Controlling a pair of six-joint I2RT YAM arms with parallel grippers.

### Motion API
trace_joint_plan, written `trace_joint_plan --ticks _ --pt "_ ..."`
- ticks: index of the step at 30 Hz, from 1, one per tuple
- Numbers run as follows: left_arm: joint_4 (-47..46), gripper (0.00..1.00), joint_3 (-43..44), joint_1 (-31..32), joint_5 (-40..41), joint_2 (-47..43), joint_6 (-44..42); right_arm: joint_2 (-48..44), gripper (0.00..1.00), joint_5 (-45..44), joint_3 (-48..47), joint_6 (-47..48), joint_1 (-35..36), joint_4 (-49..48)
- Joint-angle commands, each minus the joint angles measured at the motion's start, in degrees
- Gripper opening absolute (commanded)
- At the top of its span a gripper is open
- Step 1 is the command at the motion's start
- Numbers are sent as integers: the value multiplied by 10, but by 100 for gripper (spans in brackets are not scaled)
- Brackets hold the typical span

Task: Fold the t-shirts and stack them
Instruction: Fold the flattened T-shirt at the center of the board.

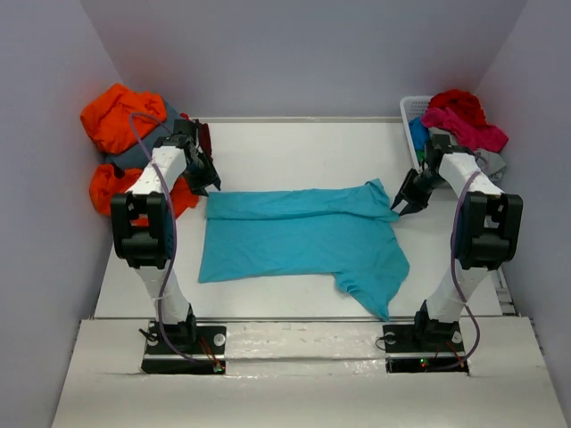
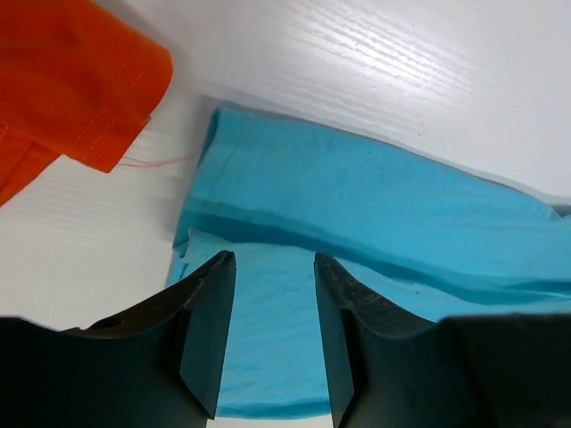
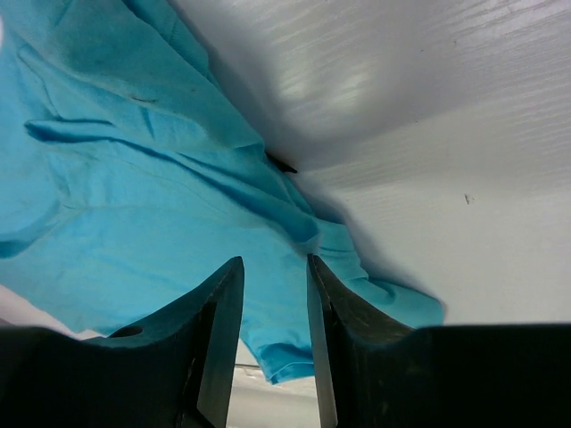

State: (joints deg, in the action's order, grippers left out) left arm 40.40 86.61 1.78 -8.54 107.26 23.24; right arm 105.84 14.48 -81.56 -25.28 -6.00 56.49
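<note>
Nearest you in the overhead view are two bases, the left arm's base (image 1: 183, 346) and the right arm's base (image 1: 423, 346), bolted at the near edge of the white surface (image 1: 294, 152). Between the arms you have one turquoise t-shirt (image 1: 299, 236) spread flat across the middle of the surface. Its far edge is doubled over into a long band, and one sleeve trails toward the near right. Your left claw (image 1: 203, 183) sits at the shirt's far left corner. In its wrist view the left claw (image 2: 274, 259) has its two fingers apart with nothing between them, and the turquoise t-shirt (image 2: 375, 205) lies below. Your right claw (image 1: 406, 201) sits just beside the shirt's far right tip. Its wrist view shows the right claw (image 3: 274, 260) likewise parted and gripping nothing, over rumpled folds of the turquoise t-shirt (image 3: 134, 178). At the far left you can count two orange bundles (image 1: 116, 116) with slate grey cloth (image 1: 136, 157) between them. At the far right stands one white basket (image 1: 410, 111), heaped with a red shirt (image 1: 455, 101), a pink shirt (image 1: 475, 135) and a light grey shirt (image 1: 492, 165).
</note>
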Motion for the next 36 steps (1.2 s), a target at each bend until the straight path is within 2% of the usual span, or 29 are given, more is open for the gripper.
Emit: trace_joint_plan --ticks 1,8,14,20,29,36 --pt "16 52 50 9 12 14 -6 -20 40 14 -38 -5 0 3" --pt "27 51 137 29 -8 94 -2 27 40 24 -100 -14 6 4" --pt "42 51 168 42 -25 137 -3 80 39 33 -179 -14 17 21" --pt "37 50 125 58 -34 122 -3 111 39 31 -227 -8 17 37" --pt "11 51 -35 68 -39 32 0 131 39 35 -216 -8 22 29" --pt "20 50 -90 74 -36 -38 4 134 39 33 -218 -8 22 27"
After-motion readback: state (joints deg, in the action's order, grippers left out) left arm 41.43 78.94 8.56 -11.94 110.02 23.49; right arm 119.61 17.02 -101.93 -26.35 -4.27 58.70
